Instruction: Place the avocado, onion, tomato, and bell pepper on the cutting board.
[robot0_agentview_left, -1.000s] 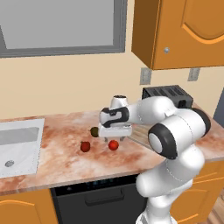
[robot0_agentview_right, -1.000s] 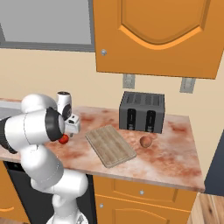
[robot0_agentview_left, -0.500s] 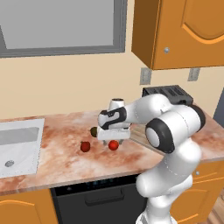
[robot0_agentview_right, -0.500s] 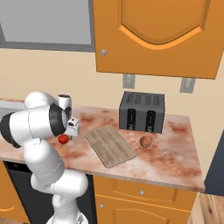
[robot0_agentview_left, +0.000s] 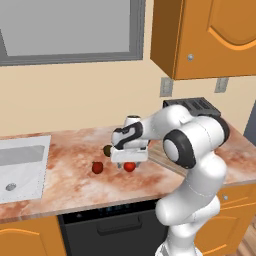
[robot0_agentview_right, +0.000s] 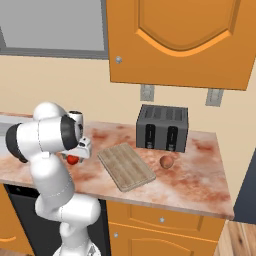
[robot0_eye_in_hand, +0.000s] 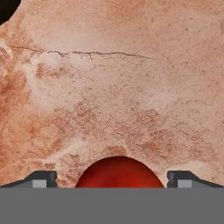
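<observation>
My gripper (robot0_eye_in_hand: 112, 183) hangs wide open over a red vegetable (robot0_eye_in_hand: 119, 172); I should sink straight down, centred, then squeeze gently.

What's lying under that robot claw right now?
A round red vegetable sits on the marble counter directly below the open gripper, between its two fingertips. Its lower half is cut off, so whether it's tomato or pepper is unclear.

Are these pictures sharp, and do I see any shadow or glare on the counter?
Left base view: sharp, flat light, no visible shadow under the pincer. Right base view: sharp, no glare on the cutting board. Hand view: marble counter slightly soft, no glare.
</observation>
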